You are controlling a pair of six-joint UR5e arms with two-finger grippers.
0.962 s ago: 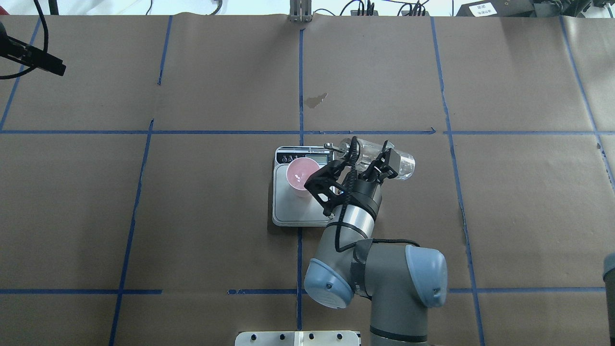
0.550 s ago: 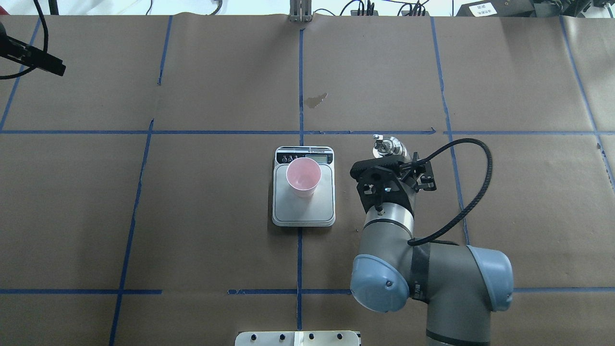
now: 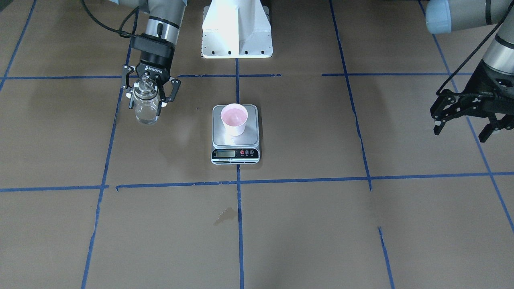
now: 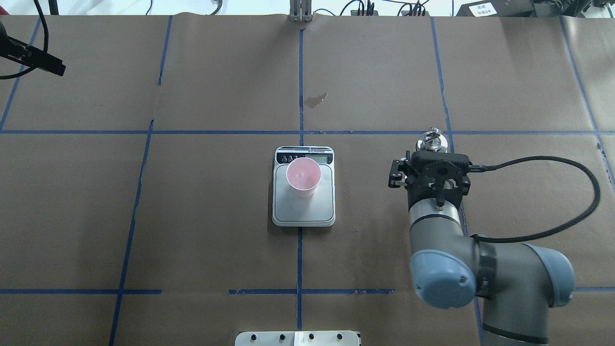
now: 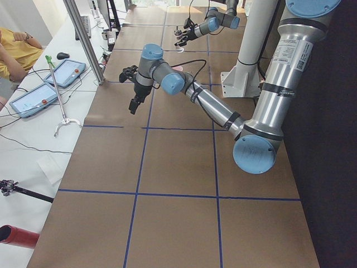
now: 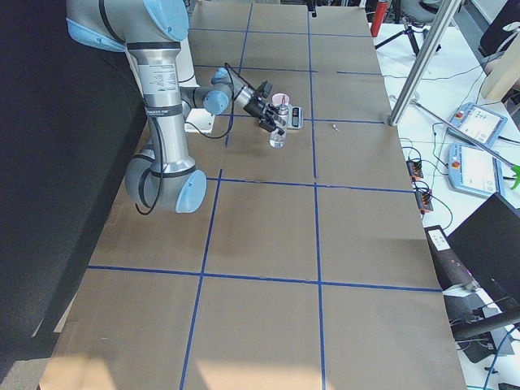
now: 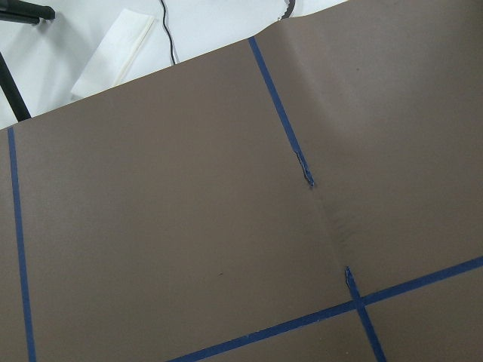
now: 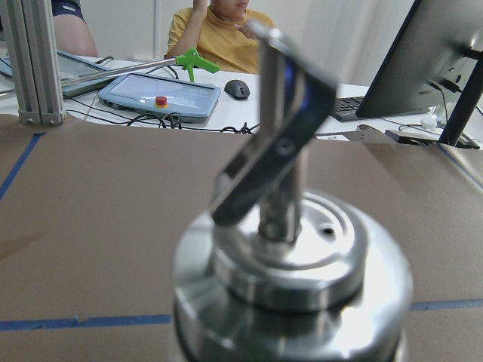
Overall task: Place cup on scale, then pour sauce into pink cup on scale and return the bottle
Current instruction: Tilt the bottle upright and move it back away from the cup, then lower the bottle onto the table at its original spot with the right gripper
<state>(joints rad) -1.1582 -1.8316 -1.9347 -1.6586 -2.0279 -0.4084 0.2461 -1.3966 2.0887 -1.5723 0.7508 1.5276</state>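
Observation:
The pink cup [image 4: 302,177] stands upright on the scale's [image 4: 303,214] silver plate at the table's middle; both also show in the front view, cup [image 3: 234,118] and scale [image 3: 235,154]. My right gripper [image 4: 435,156] is shut on the clear glass bottle [image 4: 432,142] and holds it upright, well to the right of the scale. In the front view the bottle [image 3: 146,110] hangs from that gripper [image 3: 149,96], well clear of the paper. Its metal collar and spout fill the right wrist view [image 8: 290,256]. My left gripper [image 3: 459,130] is open and empty, far off to the side.
Brown paper with blue tape lines covers the table. A small dark stain [image 4: 316,100] lies beyond the scale. The robot's white base [image 3: 237,28] stands behind the scale. An operator [image 8: 226,30] sits past the far edge. The left wrist view shows mostly paper and tape.
My right gripper has swung the bottle from lying tilted by the cup to upright, and carried it to the right, away from the scale. The cup and scale have not moved.

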